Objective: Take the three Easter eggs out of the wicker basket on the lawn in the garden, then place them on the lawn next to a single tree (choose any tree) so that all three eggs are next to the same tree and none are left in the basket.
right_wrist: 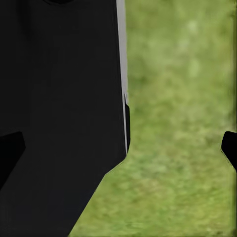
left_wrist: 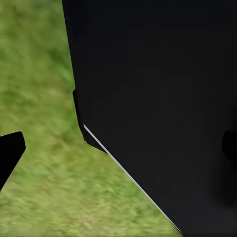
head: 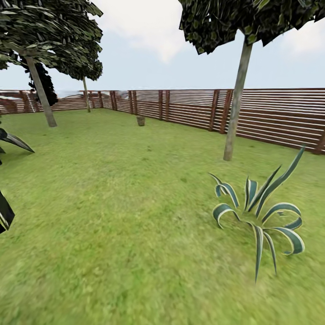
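The lawn [head: 113,216] spreads out ahead to a brown slat fence [head: 271,115]. Far off near the fence stands a small brown tapering thing, the wicker basket [head: 141,120]. It is too far away to tell what is inside, and the Easter eggs are out of view. A thin pale tree [head: 235,104] rises at the right, and two more trees [head: 41,92] stand at the far left. My left gripper [left_wrist: 118,150] is open over grass beside the robot's black body, and my right gripper [right_wrist: 118,148] is open too. Both are empty.
A striped spiky plant [head: 259,212] grows on the grass at the near right. Dark pointed leaves [head: 13,141] poke in at the left edge. A black body panel [left_wrist: 163,98] sits close to both wrist cameras. Open grass runs from me to the basket.
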